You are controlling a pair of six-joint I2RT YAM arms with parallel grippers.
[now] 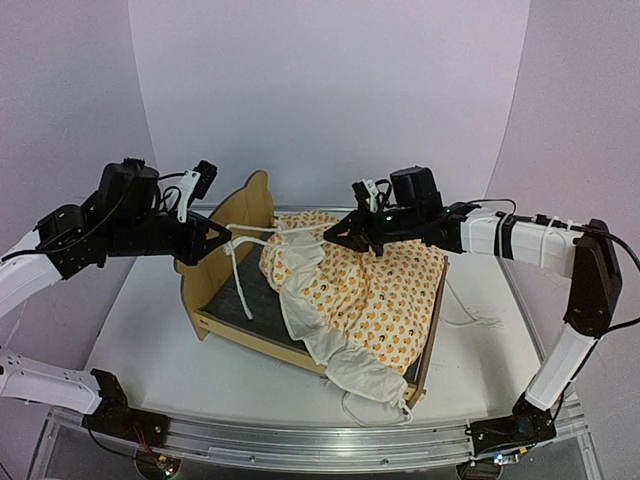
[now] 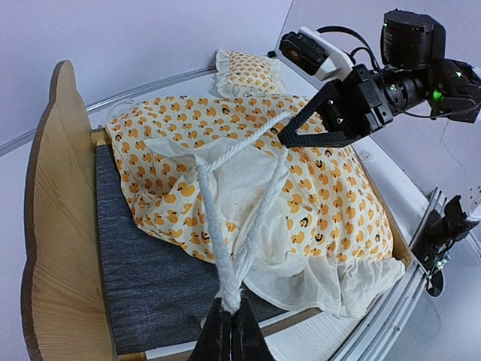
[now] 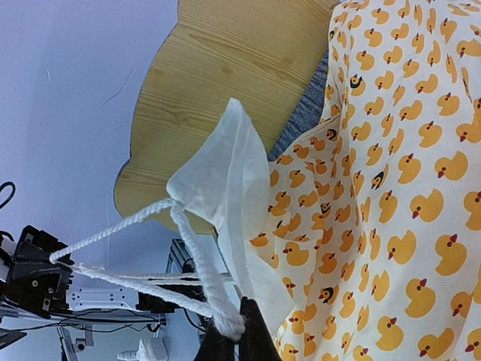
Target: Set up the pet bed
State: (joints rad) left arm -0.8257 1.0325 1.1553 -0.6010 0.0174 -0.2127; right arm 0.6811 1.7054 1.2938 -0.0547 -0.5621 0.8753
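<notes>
Left pincer (image 2: 231,312) pinches cord (image 2: 213,226) — pillow (image 2: 248,71) seen wrist-side only

- Left arm (image 1: 60,240): is reached inward from the left, with the forearm held roughly level.
- Left gripper (image 1: 228,240): is pinched closed on a white cord (image 2: 213,218).
- Right arm (image 1: 520,235): is bent high at the elbow, with the forearm stretched leftward.
- Right gripper (image 1: 330,233): is clamped on the same cord and faces the left gripper, apart from it.
</notes>
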